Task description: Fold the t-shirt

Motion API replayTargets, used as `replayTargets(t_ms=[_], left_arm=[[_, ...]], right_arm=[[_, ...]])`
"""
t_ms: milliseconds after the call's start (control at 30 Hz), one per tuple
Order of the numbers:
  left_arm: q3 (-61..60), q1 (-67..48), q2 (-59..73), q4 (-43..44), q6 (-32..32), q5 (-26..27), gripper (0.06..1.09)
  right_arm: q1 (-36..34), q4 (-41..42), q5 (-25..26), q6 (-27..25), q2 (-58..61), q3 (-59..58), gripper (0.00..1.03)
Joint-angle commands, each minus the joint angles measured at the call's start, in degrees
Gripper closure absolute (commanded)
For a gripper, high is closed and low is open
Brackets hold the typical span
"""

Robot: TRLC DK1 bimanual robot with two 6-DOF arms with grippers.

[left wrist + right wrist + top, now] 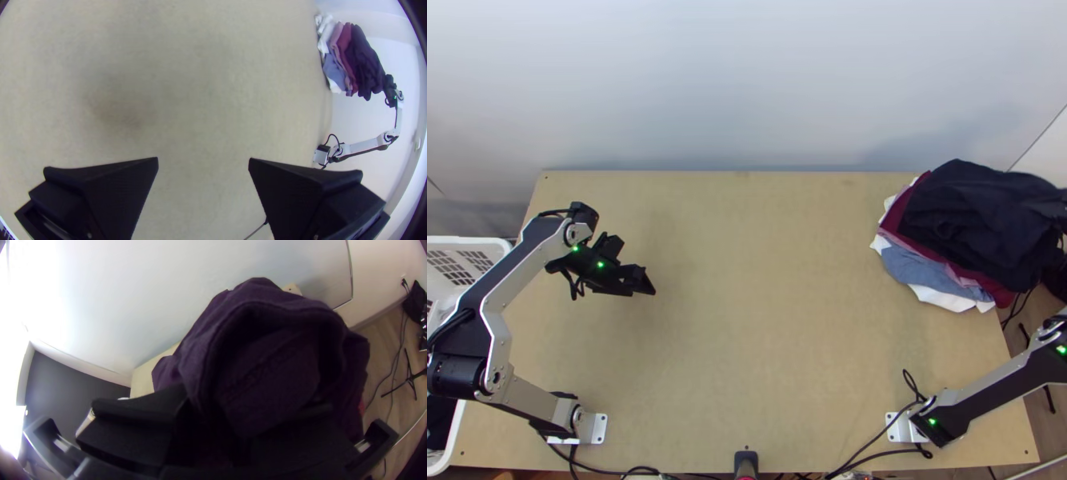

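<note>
Although the top view's right edge cuts off the right arm (999, 390) beyond its bend, the right wrist view places the right gripper (218, 418) directly at the dark garment (979, 220). The gripper is grasping the cloth. The garment lies bunched on a pile of clothes at the table's far right corner, above maroon, pink, blue and white pieces (951, 301) whose shapes are largely covered. Which piece is the t-shirt cannot be established; neither a sleeve nor a collar can be confirmed. The left gripper (641, 280), above the left part of the table (771, 320), is released, its fingers wide apart with nothing between them. A white basket (475, 242), partly cut off, stands at the left edge.
</note>
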Motion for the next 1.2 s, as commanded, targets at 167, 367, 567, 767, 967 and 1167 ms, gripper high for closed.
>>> replayTargets(t_ms=[167,367,567,767,967,1167], left_arm=[[-0.20,-4.39,-1.51,1.32,-3.07,-0.42,0.10],[-0.02,-3.86,-5.38,0.71,-4.21,-0.95,0.10],[0.33,-3.25,-9.42,0.18,-5.62,-2.62,0.10],[-2.31,-1.23,-12.85,0.35,-5.88,-2.62,0.10],[-7.58,-2.02,-15.84,1.67,-6.85,-2.62,0.10],[-6.96,-2.37,-15.84,1.76,-7.55,-2.71,0.10]], right_arm=[[-5.79,-1.72,4.22,-3.10,7.04,-0.45,1.00],[-4.30,-1.72,4.49,-3.01,7.22,0.52,0.90],[0.54,-1.72,4.40,-1.70,4.50,-1.33,0.65],[4.32,-1.72,4.49,-0.55,1.95,-1.50,0.52],[4.49,-1.55,5.54,-0.55,0.19,-1.76,0.11],[2.82,-1.46,5.54,-1.08,-1.66,-1.59,0.04]])
